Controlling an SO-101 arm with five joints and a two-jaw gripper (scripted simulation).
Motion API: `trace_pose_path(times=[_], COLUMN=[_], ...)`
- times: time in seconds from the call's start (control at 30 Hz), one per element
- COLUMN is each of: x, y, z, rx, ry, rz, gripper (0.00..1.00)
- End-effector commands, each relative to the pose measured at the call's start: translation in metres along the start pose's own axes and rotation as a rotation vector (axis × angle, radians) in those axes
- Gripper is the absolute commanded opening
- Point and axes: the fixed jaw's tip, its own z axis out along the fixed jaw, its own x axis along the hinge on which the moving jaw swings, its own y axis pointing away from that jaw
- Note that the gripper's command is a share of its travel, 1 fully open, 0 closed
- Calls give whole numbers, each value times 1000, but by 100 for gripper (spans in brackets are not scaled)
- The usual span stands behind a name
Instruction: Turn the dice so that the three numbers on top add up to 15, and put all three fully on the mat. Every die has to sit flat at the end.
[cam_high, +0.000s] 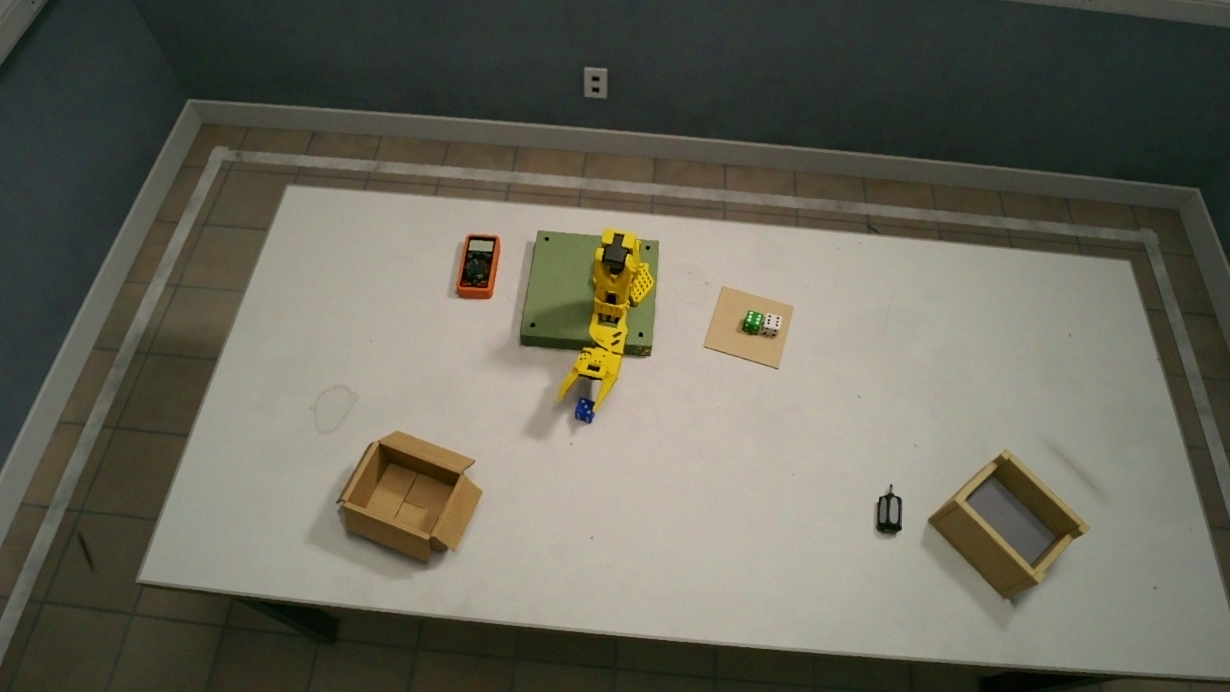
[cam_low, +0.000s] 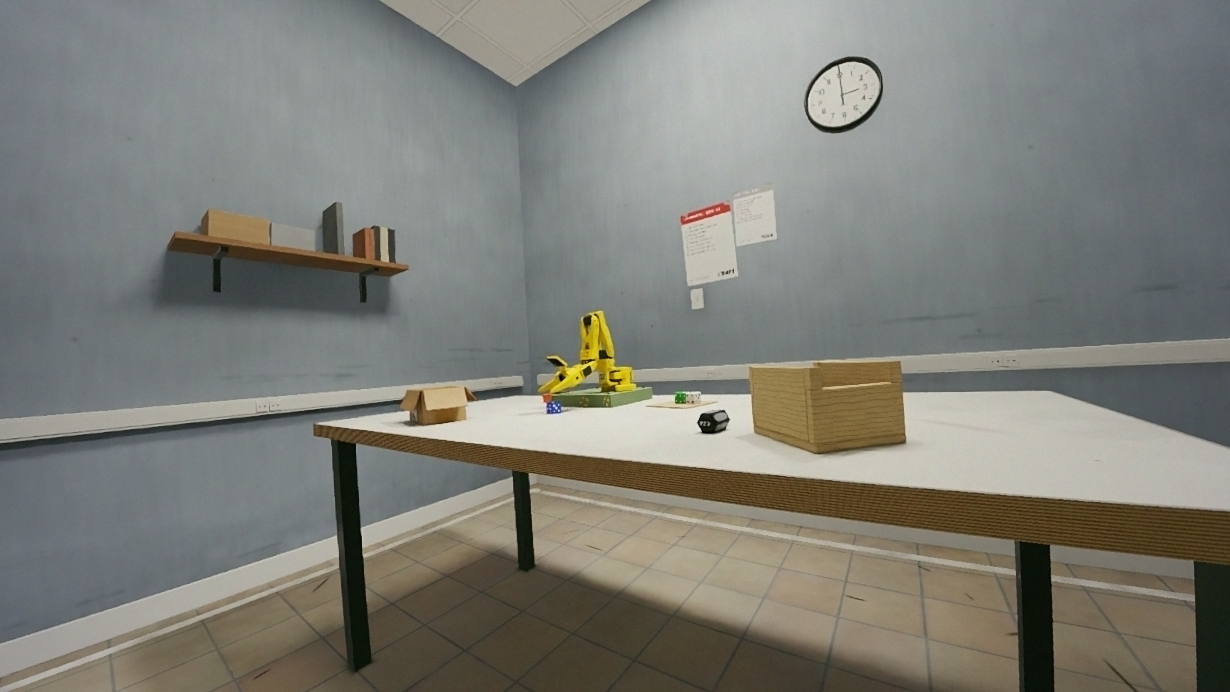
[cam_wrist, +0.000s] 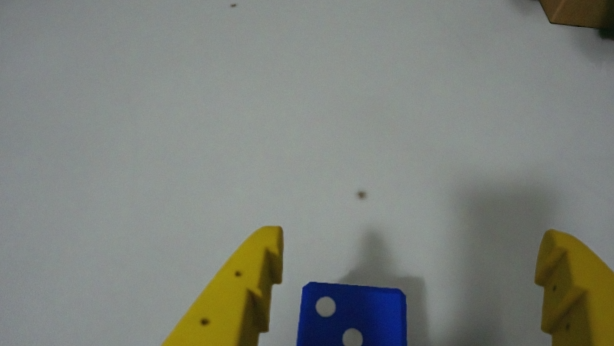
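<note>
The blue die (cam_high: 584, 410) (cam_low: 553, 407) (cam_wrist: 352, 315) sits on the table in front of the arm's base, off the mat. The wrist view shows two pips on its upper face, cut by the lower edge. My gripper (cam_high: 578, 402) (cam_wrist: 410, 255) is open above the blue die, with a finger at each side and a wider gap on the right in the wrist view. The green die (cam_high: 752, 322) (cam_low: 680, 397) and the white die (cam_high: 772, 325) (cam_low: 693, 397) sit side by side on the tan mat (cam_high: 731, 346). The white top seems to show six; the green count is too small to confirm.
An open cardboard box (cam_high: 404, 494) (cam_low: 438, 405) stands at the front left. An orange multimeter (cam_high: 478, 266) lies left of the green base (cam_high: 559, 284). A black object (cam_high: 889, 512) (cam_low: 712, 420) and a wooden box (cam_high: 989, 542) (cam_low: 825, 408) are at the front right.
</note>
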Motion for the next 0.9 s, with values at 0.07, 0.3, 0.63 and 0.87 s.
trace_pose_path(times=[0.07, 0.3, 0.63, 0.87], x=[-1, -11, -60, -102], y=[-3, -3, -2, -2], z=[-1, -1, -8, -23], rx=[11, 10, 10, 9], ry=[1, -42, -249, -438], rz=[-3, -3, -4, -5], gripper=[36, 36, 35, 35])
